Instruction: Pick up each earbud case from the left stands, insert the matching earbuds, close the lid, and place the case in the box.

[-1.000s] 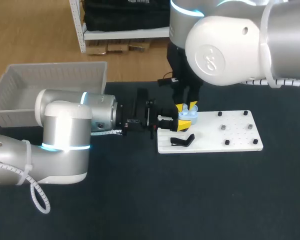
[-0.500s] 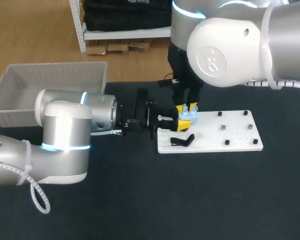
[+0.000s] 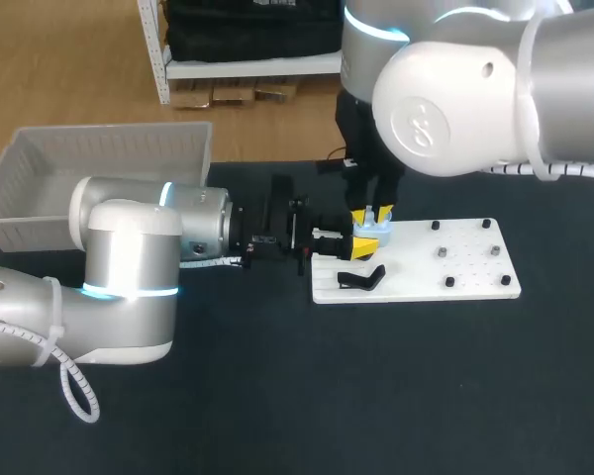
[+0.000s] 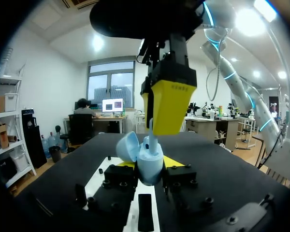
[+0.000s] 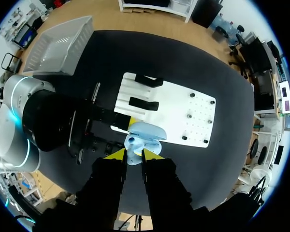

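A light blue earbud case (image 3: pixel 369 237) is held over the left end of the white board (image 3: pixel 455 287), and my left gripper (image 3: pixel 359 241) is shut on it from the left side. In the left wrist view the case (image 4: pixel 149 164) stands between the fingers with its lid (image 4: pixel 127 145) tipped open. My right gripper (image 3: pixel 373 213) hangs straight above it, shut on a light blue earbud (image 4: pixel 150 140) whose lower end reaches into the case. In the right wrist view the earbud (image 5: pixel 133 155) sits between the yellow tips, directly over the open case (image 5: pixel 146 131).
The white board carries several small pegs (image 3: pixel 442 253) on its right half and a black stand (image 3: pixel 361 278) near its left front. A second black stand (image 5: pixel 150 81) shows in the right wrist view. A grey basket (image 3: pixel 99 158) stands at the back left.
My right gripper has barely moved and is still over the open case with the earbud. The left arm and the case have kept still.
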Robot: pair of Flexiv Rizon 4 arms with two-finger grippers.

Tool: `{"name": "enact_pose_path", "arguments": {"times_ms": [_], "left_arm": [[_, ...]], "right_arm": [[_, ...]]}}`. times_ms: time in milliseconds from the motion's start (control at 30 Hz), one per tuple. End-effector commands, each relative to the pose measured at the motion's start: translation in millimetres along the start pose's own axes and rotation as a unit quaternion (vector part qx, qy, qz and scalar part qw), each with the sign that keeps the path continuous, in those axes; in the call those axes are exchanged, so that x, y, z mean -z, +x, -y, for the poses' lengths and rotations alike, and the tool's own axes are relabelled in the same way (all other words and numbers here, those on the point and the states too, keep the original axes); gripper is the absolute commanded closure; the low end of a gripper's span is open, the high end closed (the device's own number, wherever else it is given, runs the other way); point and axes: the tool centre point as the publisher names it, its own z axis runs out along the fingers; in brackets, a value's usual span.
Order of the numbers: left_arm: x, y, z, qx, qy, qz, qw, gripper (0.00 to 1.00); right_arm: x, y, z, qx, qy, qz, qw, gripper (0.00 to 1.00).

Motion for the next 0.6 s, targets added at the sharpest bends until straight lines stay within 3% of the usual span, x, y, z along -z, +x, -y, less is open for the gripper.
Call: {"name": "enact_pose_path", "arguments": {"times_ms": [33, 600], "left_arm": [[-0.3, 0.4, -0.7, 0.000, 0.001, 0.000, 1.000, 1.00], [-0.3, 0.4, -0.7, 0.000, 0.001, 0.000, 1.000, 1.00]], "right_arm": [[-2.2, 0.3, 0.7, 0.000, 0.000, 0.002, 1.000, 1.00], [-3.6, -5.5, 0.4, 0.000, -0.002, 0.006, 1.000, 1.00]]}}
